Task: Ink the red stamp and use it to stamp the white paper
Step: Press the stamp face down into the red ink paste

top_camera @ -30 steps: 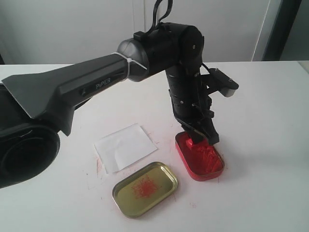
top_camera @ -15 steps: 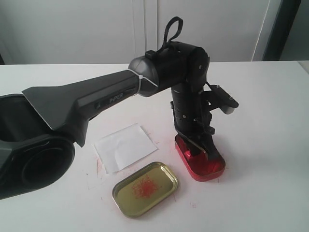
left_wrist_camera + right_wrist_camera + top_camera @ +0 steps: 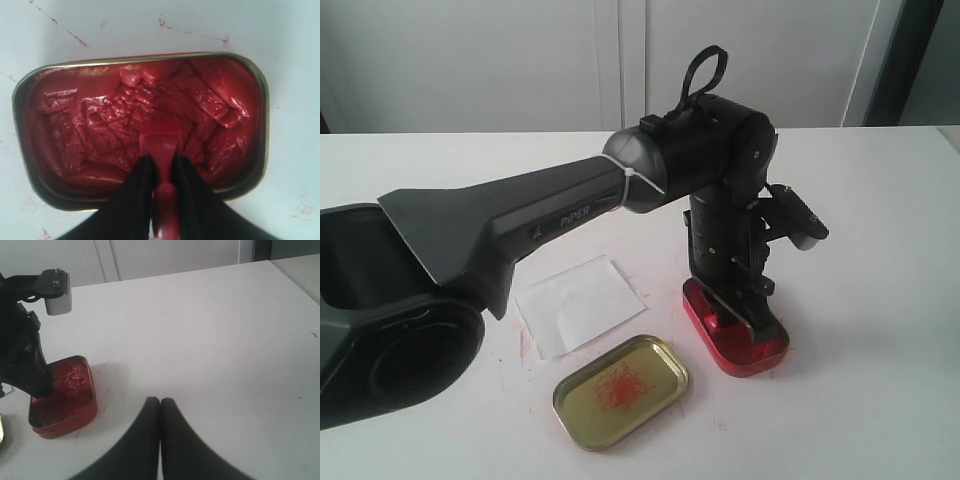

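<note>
White bench point(image 3: 880, 200): left end effector point(image 3: 162, 161) grasps red stamp point(image 3: 161, 140) base-down in ink tin point(image 3: 765, 352); white paper point(image 3: 578, 303) lies to its left.

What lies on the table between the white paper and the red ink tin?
Nothing; in the exterior view only bare tabletop separates the white paper from the ink tin.

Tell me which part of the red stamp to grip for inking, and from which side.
Grip the red stamp by its narrow knob handle, coming from above. The handle is slim enough to pinch, and the wider block base must stay free to face down into the ink tin. The left gripper holds it that way now.
</note>
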